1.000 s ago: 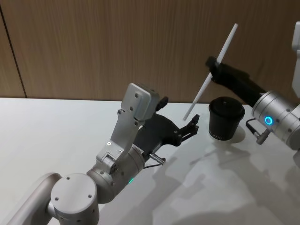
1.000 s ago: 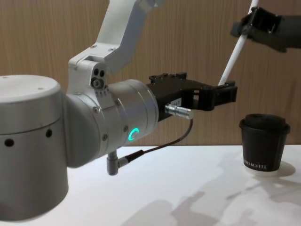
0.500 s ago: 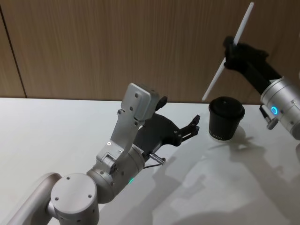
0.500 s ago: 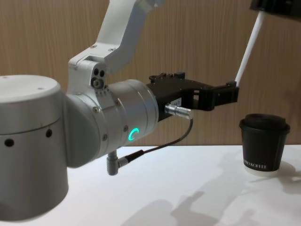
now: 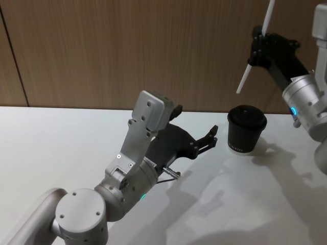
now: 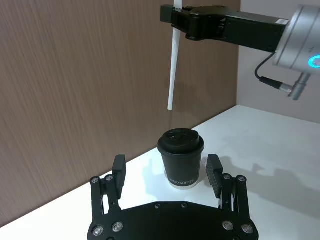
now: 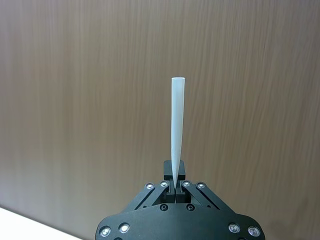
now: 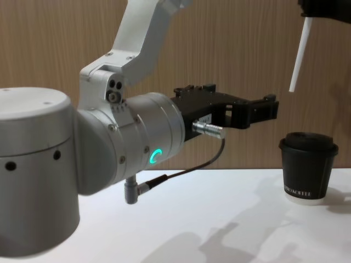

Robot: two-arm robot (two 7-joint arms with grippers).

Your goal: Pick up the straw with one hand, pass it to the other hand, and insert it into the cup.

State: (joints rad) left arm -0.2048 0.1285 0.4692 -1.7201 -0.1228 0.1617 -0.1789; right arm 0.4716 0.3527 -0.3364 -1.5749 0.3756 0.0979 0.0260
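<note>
Your right tool (image 5: 257, 46), the slim black one, is up high against the wood wall, pinched tight on the long thin white straw (image 5: 254, 49), which hangs steeply tilted, its lower tip in the air above the cup and a little to its left. The black paper coffee cup with the black plastic lid (image 5: 246, 129) stands upright on the white worktop (image 5: 61, 148). Your left tool (image 6: 168, 175) hovers low just left of the cup, fingers spread wide, holding nothing.
</note>
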